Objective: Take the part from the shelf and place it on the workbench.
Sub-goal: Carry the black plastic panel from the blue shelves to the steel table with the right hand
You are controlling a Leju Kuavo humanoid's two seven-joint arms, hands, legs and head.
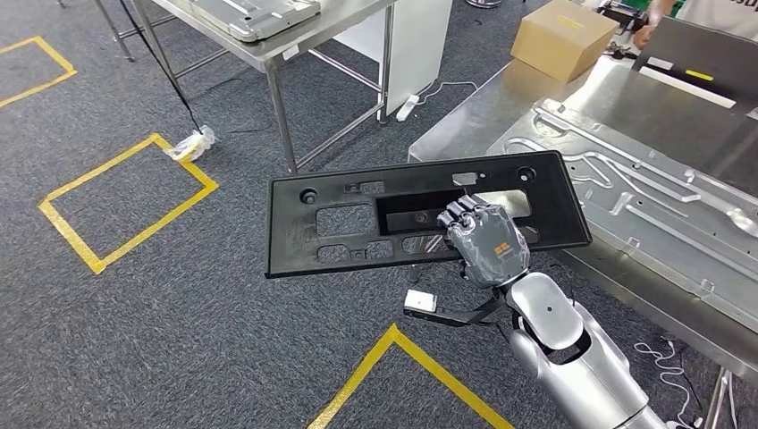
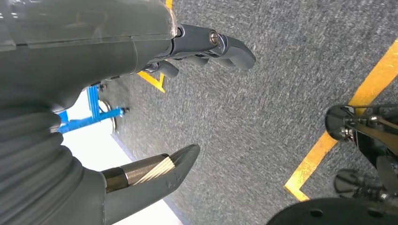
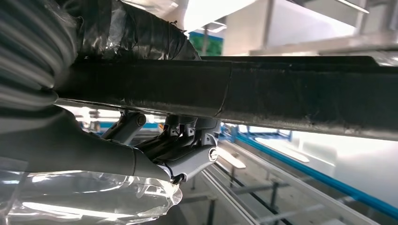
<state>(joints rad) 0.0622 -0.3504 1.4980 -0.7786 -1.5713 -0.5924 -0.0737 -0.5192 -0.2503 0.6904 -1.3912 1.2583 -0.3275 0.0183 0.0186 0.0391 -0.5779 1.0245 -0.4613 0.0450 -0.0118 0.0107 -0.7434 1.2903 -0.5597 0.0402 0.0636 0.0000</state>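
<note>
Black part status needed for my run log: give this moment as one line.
right hand: holds black part | part: in air beside workbench, not set down | left hand: hangs open over floor

Hidden and cut-off bits

The right hand (image 1: pixel 487 246) covers part of the black part (image 1: pixel 357 223), and its fingertips hide inside the part's opening. Beside the part, the workbench (image 1: pixel 465 116) runs off the picture's edge.
</note>
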